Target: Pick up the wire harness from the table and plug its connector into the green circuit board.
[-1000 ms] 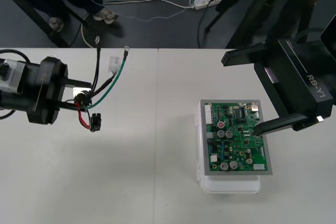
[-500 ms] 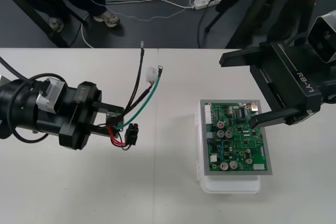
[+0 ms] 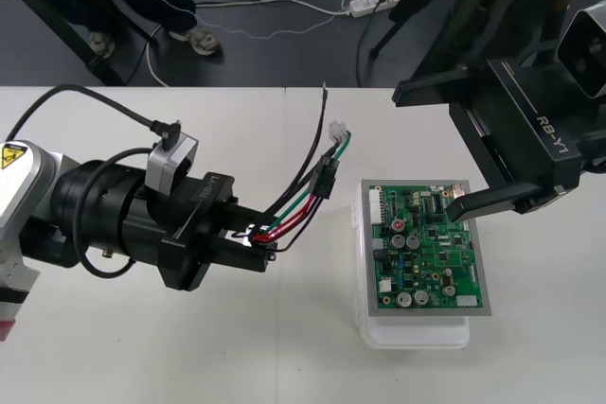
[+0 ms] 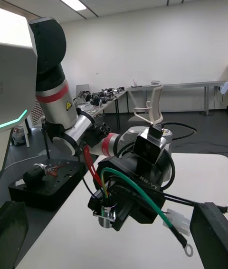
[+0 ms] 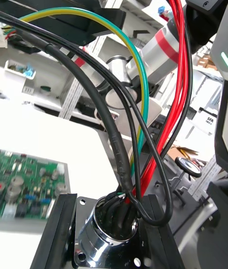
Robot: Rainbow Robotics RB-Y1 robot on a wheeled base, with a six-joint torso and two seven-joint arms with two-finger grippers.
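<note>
Harness (image 3: 301,198): off the table, held at its socket end. The round metal socket (image 5: 110,232) sits clamped between the left gripper's two black fingers (image 5: 58,231), flange showing just beside the pads. Red, black and green wires (image 5: 142,121) rise out of the socket in a loose bundle.

From above, the wires fan out from the left gripper (image 3: 254,237) toward 1 o'clock. Black plug (image 3: 327,180) is at the end of the red and black group, tilted, just beside the 10 o'clock corner of the board's base. It is not in the board. Past the plug, the green wire ends in a metal ring beside a small white connector (image 3: 338,131), and a thin black lead runs on toward 12 o'clock, as far as the table's far edge.

Board (image 3: 428,254): green, flat on its white base (image 3: 417,333), at 3 o'clock from the left gripper, well apart from it.

Right gripper (image 3: 426,153): spread wide, holding nothing, at 12 to 1 o'clock of the board. One finger hangs over the board's 2 o'clock corner, well clear of it. The other stands beyond the board's far edge. From the right wrist, the socket (image 4: 106,214) shows in the left gripper between this arm's parted fingers (image 4: 209,233).

Table (image 3: 284,357): plain, light.
</note>
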